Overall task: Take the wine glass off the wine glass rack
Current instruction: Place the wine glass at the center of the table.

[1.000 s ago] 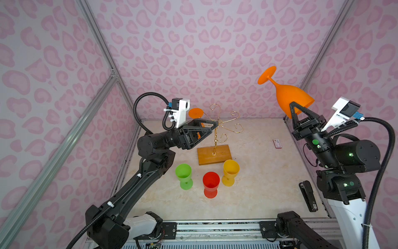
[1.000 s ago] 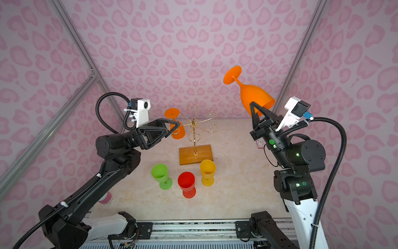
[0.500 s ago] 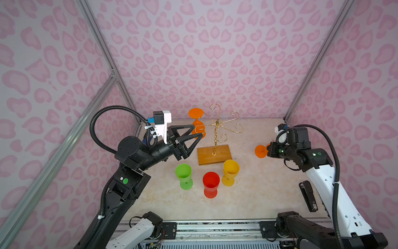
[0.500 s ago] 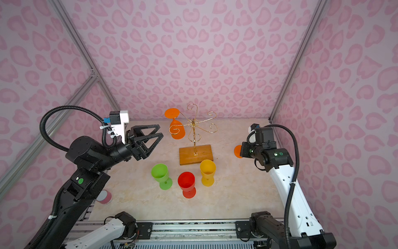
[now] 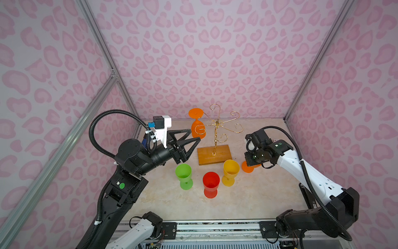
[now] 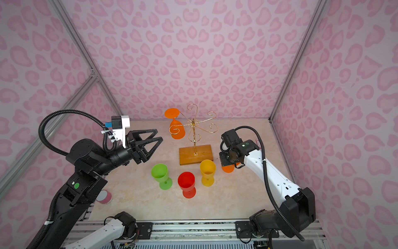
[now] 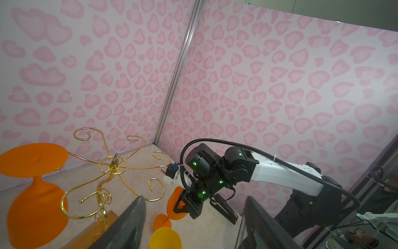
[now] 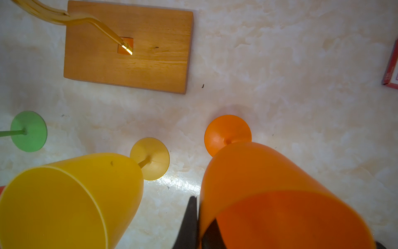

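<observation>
Hanging orange glass (image 5: 197,129) on rack (image 5: 214,154) looks light, stiff, slick plastic; grab bowl; left gripper (image 6: 159,134) fingers apart near it; right gripper (image 8: 200,217) clamped on second orange glass (image 8: 269,183) rim.

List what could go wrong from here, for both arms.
1. The right pincer grips the held orange glass by its rim, close beside the yellow glass. Whether its foot sits flat is unclear, so on release it might topple into its neighbour.
2. The open left pincer is near the hanging orange glass. A crooked pull could snag its foot in a wire curl and drag the wine glass rack.
</observation>
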